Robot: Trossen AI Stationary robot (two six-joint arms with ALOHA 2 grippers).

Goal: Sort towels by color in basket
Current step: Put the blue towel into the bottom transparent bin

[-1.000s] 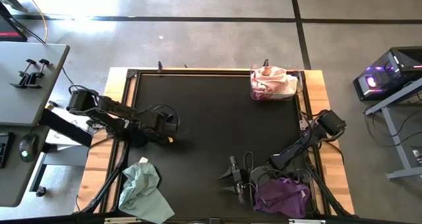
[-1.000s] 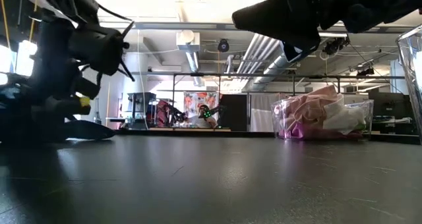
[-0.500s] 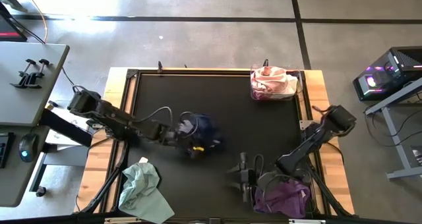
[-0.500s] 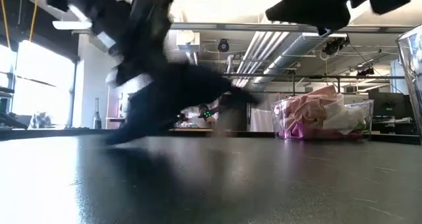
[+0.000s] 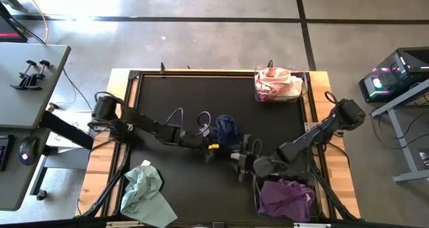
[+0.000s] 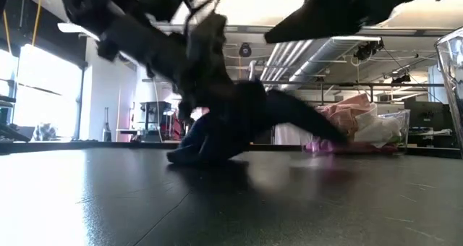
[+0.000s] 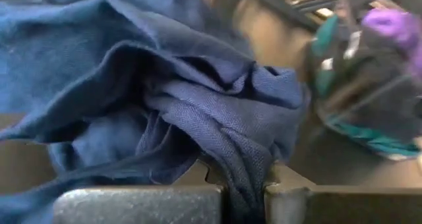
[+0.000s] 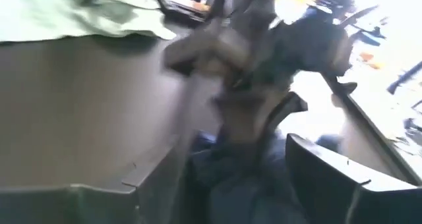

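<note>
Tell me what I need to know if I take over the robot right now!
Left gripper: over the middle of the table, fingers shut on the navy towel, which drags on the black mat.
Right gripper: right beside that towel, fingers open with navy cloth between them, not clamped.
Baskets: pink and white towels sit in the far right basket, purple towels in the near right one, pale mint towels at the near left.
Done: those three piles look sorted.
Left: the navy towel is not in a basket yet. It looks like a handover to the right arm.
</note>
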